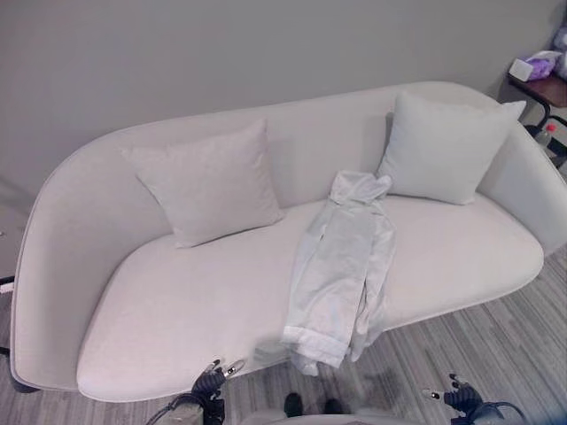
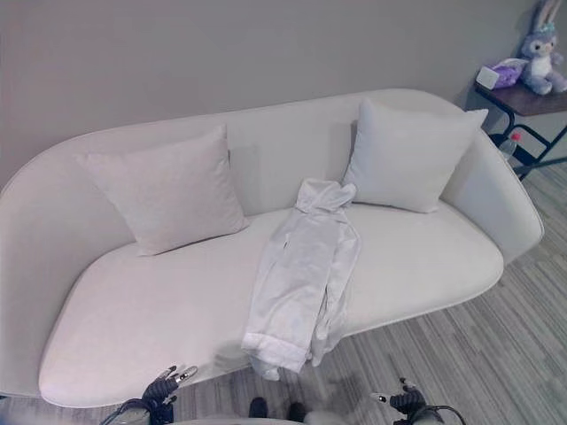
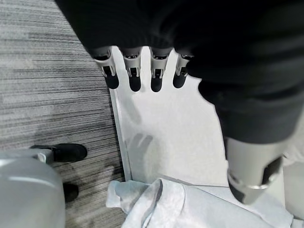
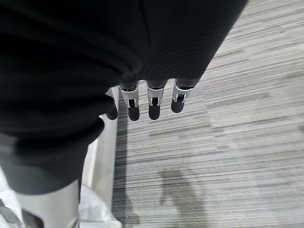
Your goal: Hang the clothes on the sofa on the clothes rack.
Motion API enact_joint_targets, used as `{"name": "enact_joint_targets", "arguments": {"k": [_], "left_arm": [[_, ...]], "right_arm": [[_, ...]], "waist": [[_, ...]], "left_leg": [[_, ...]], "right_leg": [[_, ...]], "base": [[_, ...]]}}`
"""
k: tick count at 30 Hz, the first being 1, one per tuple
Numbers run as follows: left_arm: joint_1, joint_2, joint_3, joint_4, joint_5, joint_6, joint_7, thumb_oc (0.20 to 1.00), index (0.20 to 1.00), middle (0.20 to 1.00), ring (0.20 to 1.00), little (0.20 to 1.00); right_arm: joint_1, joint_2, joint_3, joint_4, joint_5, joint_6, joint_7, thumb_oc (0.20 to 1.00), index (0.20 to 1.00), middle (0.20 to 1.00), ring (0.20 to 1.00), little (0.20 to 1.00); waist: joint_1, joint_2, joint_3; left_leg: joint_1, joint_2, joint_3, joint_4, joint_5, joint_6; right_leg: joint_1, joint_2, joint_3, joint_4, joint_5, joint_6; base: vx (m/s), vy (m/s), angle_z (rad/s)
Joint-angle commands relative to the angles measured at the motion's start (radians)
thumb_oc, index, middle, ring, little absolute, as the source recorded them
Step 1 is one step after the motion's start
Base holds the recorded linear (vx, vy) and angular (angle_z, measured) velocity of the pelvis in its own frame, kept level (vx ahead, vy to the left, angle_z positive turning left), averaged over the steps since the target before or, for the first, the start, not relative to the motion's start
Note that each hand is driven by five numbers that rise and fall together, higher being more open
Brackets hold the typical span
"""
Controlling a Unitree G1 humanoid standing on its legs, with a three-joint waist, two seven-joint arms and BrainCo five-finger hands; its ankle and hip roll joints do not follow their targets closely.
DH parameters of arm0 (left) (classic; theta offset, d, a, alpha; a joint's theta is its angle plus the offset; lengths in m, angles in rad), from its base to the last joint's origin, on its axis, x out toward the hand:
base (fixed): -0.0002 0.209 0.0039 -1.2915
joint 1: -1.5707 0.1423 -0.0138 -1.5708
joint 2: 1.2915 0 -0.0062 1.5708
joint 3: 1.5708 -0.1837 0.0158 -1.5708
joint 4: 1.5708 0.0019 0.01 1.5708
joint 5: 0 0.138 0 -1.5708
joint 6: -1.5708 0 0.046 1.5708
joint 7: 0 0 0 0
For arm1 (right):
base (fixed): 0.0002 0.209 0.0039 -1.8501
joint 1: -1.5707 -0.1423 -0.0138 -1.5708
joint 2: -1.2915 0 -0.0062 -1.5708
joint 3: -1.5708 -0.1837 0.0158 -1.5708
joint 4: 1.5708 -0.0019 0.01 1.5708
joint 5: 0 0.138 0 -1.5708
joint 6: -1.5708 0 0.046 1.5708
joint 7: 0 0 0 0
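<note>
The white garment (image 1: pixel 344 266) lies on the sofa (image 1: pixel 177 301), long axis 12 to 6. Its hem hangs between both empty robot hands, fingers straight: left robot hand (image 1: pixel 211 381) at 7, right robot hand (image 1: pixel 461 398) at 5, the left nearer.

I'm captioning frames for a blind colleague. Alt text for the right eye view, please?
A white garment lies draped over the front edge of a white sofa between two cushions; both robot hands, left hand and right hand, hang low.

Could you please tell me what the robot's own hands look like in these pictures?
Each hand, the left hand and the right hand, has a row of silver fingers with rounded dark tips and a thicker silver thumb. A dark ribbed cover wraps the back of the hand and the wrist.
</note>
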Motion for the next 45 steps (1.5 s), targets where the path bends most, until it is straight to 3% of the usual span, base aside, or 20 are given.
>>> {"name": "enact_joint_targets", "arguments": {"k": [1, 2, 3, 5, 8, 11, 13, 18, 21, 22, 23, 24, 25, 28, 29, 35, 45], "left_arm": [[-0.023, 0.022, 0.006, -0.045, -0.011, -0.022, -0.003, 1.000, 1.000, 1.000, 1.000, 1.000], [-0.029, 0.023, 0.003, -0.050, -0.017, -0.026, 0.001, 1.000, 1.000, 1.000, 1.000, 1.000], [-0.041, 0.026, -0.003, -0.057, -0.025, -0.030, 0.008, 1.000, 1.000, 1.000, 1.000, 1.000], [-0.049, 0.036, -0.008, -0.034, -0.009, -0.025, 0.005, 1.000, 1.000, 1.000, 1.000, 1.000], [-0.035, 0.028, -0.002, -0.059, -0.022, -0.034, 0.010, 1.000, 1.000, 1.000, 1.000, 1.000], [-0.033, 0.024, -0.008, -0.067, -0.031, -0.039, 0.013, 1.000, 1.000, 1.000, 1.000, 1.000], [-0.033, 0.022, -0.027, -0.093, -0.031, -0.033, 0.009, 1.000, 1.000, 1.000, 1.000, 1.000], [-0.037, 0.020, -0.035, -0.160, -0.062, -0.031, 0.011, 1.000, 1.000, 1.000, 1.000, 1.000], [-0.027, 0.021, -0.041, -0.242, -0.095, -0.023, 0.009, 1.000, 1.000, 1.000, 1.000, 1.000], [-0.043, 0.020, -0.060, -0.247, -0.089, -0.018, 0.023, 1.000, 1.000, 1.000, 1.000, 1.000], [-0.052, 0.020, -0.067, -0.247, -0.083, -0.017, 0.024, 1.000, 1.000, 1.000, 1.000, 1.000], [-0.061, 0.020, -0.072, -0.240, -0.076, -0.015, 0.027, 1.000, 1.000, 1.000, 1.000, 1.000], [-0.066, 0.018, -0.077, -0.234, -0.070, -0.016, 0.029, 1.000, 1.000, 1.000, 1.000, 1.000], [-0.064, 0.016, -0.083, -0.209, -0.053, -0.003, 0.029, 1.000, 1.000, 1.000, 1.000, 1.000], [-0.072, 0.012, -0.085, -0.185, -0.042, -0.015, 0.028, 1.000, 1.000, 1.000, 1.000, 1.000], [-0.064, 0.017, -0.068, -0.099, 0.007, -0.027, 0.036, 1.000, 1.000, 1.000, 1.000, 1.000], [-0.140, 0.045, -0.075, -0.132, -0.001, -0.039, 0.078, 1.000, 1.000, 1.000, 1.000, 1.000]], "right_arm": [[0.004, -0.033, -0.007, -0.041, -0.002, -0.009, -0.011, 1.000, 1.000, 1.000, 1.000, 1.000], [0.003, -0.031, -0.008, -0.035, 0.001, -0.007, -0.011, 1.000, 1.000, 1.000, 1.000, 1.000], [-0.001, -0.032, -0.009, -0.026, 0.004, -0.003, -0.005, 1.000, 1.000, 1.000, 1.000, 1.000], [-0.001, -0.034, 0.005, -0.007, -0.008, 0.004, -0.003, 1.000, 1.000, 1.000, 1.000, 1.000], [0.017, -0.024, 0.007, -0.027, -0.011, 0.005, 0.007, 1.000, 1.000, 1.000, 1.000, 1.000], [0.021, -0.035, -0.002, -0.031, 0.002, -0.004, 0.001, 1.000, 1.000, 1.000, 1.000, 1.000], [0.022, -0.052, -0.017, -0.044, 0.017, -0.010, -0.010, 1.000, 1.000, 1.000, 1.000, 1.000], [0.035, -0.071, -0.045, -0.102, 0.033, -0.019, -0.015, 1.000, 1.000, 1.000, 1.000, 1.000], [0.057, -0.075, -0.071, -0.155, 0.052, -0.026, -0.024, 1.000, 1.000, 1.000, 1.000, 1.000], [0.048, -0.090, -0.079, -0.185, 0.075, -0.030, -0.038, 1.000, 1.000, 1.000, 1.000, 1.000], [0.044, -0.093, -0.081, -0.189, 0.082, -0.026, -0.042, 1.000, 1.000, 1.000, 1.000, 1.000], [0.040, -0.098, -0.085, -0.189, 0.091, -0.024, -0.046, 1.000, 1.000, 1.000, 1.000, 1.000], [0.035, -0.101, -0.086, -0.192, 0.094, -0.025, -0.050, 1.000, 1.000, 1.000, 1.000, 1.000], [0.032, -0.114, -0.084, -0.203, 0.087, -0.028, -0.062, 1.000, 1.000, 1.000, 1.000, 1.000], [0.011, -0.113, -0.072, -0.188, 0.074, -0.026, -0.060, 1.000, 1.000, 1.000, 1.000, 1.000], [-0.027, -0.137, -0.097, -0.248, 0.068, -0.033, -0.073, 1.000, 1.000, 1.000, 1.000, 1.000], [-0.104, -0.198, -0.138, -0.314, 0.115, -0.056, -0.108, 1.000, 1.000, 1.000, 1.000, 1.000]], "waist": [[0.014, -0.014, 0.027], [0.018, -0.013, 0.023], [0.011, -0.029, 0.023], [0.007, -0.049, 0.020], [0.009, -0.081, -0.005], [0.008, -0.081, -0.012], [-0.002, -0.076, -0.018], [-0.016, -0.058, -0.005], [-0.018, -0.065, 0.035], [-0.017, -0.078, 0.086], [-0.019, -0.081, 0.095], [-0.018, -0.079, 0.094], [-0.012, -0.073, 0.092], [-0.009, -0.064, 0.093], [-0.005, -0.050, 0.078], [-0.006, -0.044, 0.059], [-0.010, -0.047, 0.094]], "left_leg": [[0.011, 0.010, -0.069, 0.016, -0.043, -0.046], [0.011, 0.021, -0.073, 0.014, -0.047, -0.057], [0.025, 0.022, -0.093, 0.008, -0.067, -0.073], [0.043, 0.030, -0.092, 0.008, -0.089, -0.090], [0.051, 0.059, -0.084, 0.008, -0.090, -0.112], [0.042, 0.079, -0.091, 0.008, -0.085, -0.127], [0.031, 0.117, -0.094, 0.008, -0.078, -0.148], [0.035, 0.163, -0.094, 0.022, -0.068, -0.165], [-0.066, 0.155, -0.102, 0.240, -0.060, -0.169], [-0.200, 0.120, -0.132, 0.434, -0.014, -0.153], [-0.237, 0.114, -0.122, 0.437, -0.020, -0.147], [-0.261, 0.113, -0.104, 0.376, -0.041, -0.144], [-0.260, 0.114, -0.092, 0.303, -0.030, -0.145], [-0.274, 0.122, -0.072, 0.243, 0.001, -0.148], [-0.253, 0.126, -0.073, 0.161, 0.012, -0.156], [-0.168, 0.111, 0.007, 0.059, 0.023, -0.139], [-0.174, 0.102, 0.001, 0.009, 0.028, -0.130]], "right_leg": [[0.034, -0.130, 0.056, -0.169, 0.206, 0.032], [0.034, -0.162, 0.042, -0.233, 0.203, 0.030], [0.041, -0.195, 0.024, -0.415, 0.221, 0.044], [0.083, -0.213, -0.001, -0.537, 0.234, 0.075], [0.120, -0.198, -0.005, -0.589, 0.272, 0.080], [0.149, -0.181, -0.024, -0.625, 0.271, 0.072], [0.170, -0.153, -0.047, -0.648, 0.251, 0.060], [0.177, -0.116, -0.038, -0.616, 0.208, 0.033], [0.177, -0.102, -0.030, -0.570, 0.180, -0.005], [0.170, -0.103, -0.032, -0.552, 0.172, -0.029], [0.174, -0.108, -0.038, -0.554, 0.165, -0.027], [0.181, -0.115, -0.042, -0.562, 0.158, -0.020], [0.190, -0.114, -0.036, -0.568, 0.156, -0.015], [0.193, -0.113, -0.036, -0.571, 0.155, -0.011], [0.188, -0.112, -0.014, -0.544, 0.132, 0.006], [0.169, -0.161, 0.039, -0.546, 0.142, 0.033], [0.123, -0.172, 0.035, -0.590, 0.181, 0.052]], "base": [[0.12, -0.163, 0.37], [0.19, -0.301, 0.31], [0.19, -0.280, 0.20], [0.19, -0.252, 0.14], [0.14, -0.238, 0.38], [0.10, -0.255, 0.29], [0.06, -0.243, 0.13], [0.05, -0.182, 0.11], [-0.08, -0.159, 0.01], [-0.16, -0.159, 0.24], [-0.08, -0.105, 0.24], [0.11, 0.030, 0.15], [0.11, 0.047, 0.12], [0.10, 0.100, -0.05], [0.14, 0.205, -0.29], [0.17, 0.183, -0.64], [0.01, 0.013, -0.06]]}}
